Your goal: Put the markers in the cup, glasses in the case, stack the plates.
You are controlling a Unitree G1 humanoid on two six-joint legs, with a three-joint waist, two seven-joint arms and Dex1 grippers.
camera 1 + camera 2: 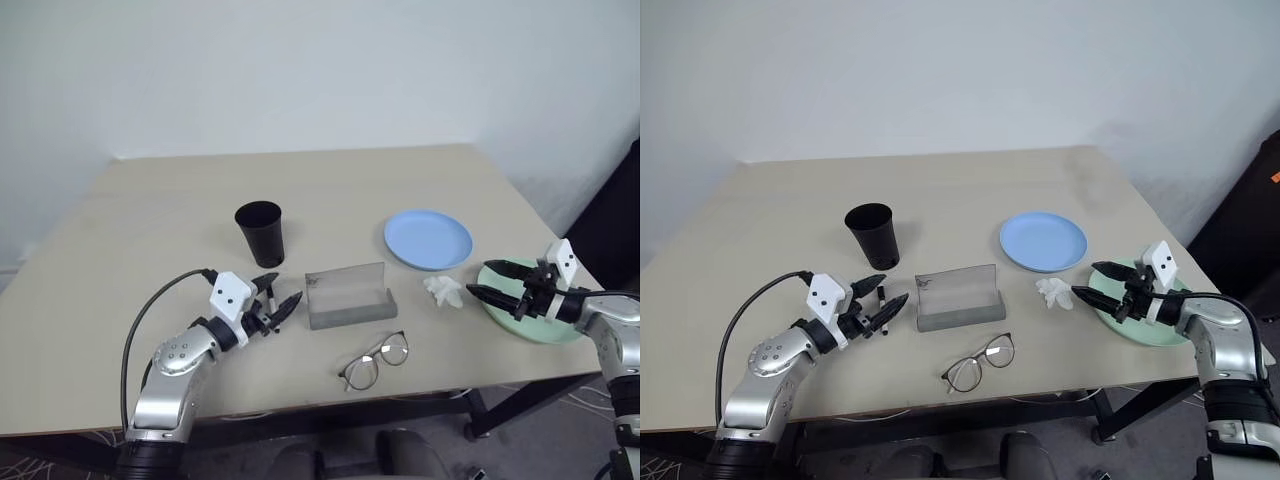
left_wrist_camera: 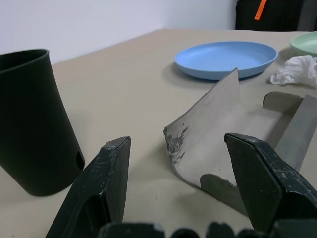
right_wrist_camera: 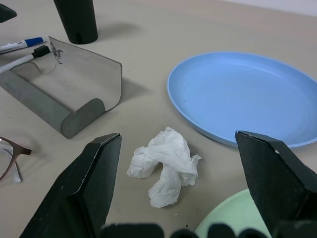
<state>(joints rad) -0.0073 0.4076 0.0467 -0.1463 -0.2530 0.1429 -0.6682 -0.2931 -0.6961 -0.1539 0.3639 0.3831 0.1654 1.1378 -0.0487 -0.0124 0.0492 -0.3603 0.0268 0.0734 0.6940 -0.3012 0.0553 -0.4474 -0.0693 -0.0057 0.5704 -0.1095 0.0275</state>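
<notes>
The left gripper (image 1: 278,298) reaches level over the beige table (image 1: 150,215), jaws wide and empty; two markers (image 3: 22,51), one blue-capped white and one dark, lie just beneath them. Ahead of those jaws stands one open grey rectangular case (image 1: 349,296), with one black tapered plastic cup (image 1: 261,233) off to the side. The right gripper (image 1: 1087,281) tilts slightly down, jaws spread wide and empty, over one mint green plate (image 1: 530,322). A crumpled white tissue wad (image 3: 164,166) lies just ahead between the fingers, one light blue round plate (image 1: 428,239) beyond it. One pair of thin wire-framed glasses (image 1: 376,361) lies beside the case.
</notes>
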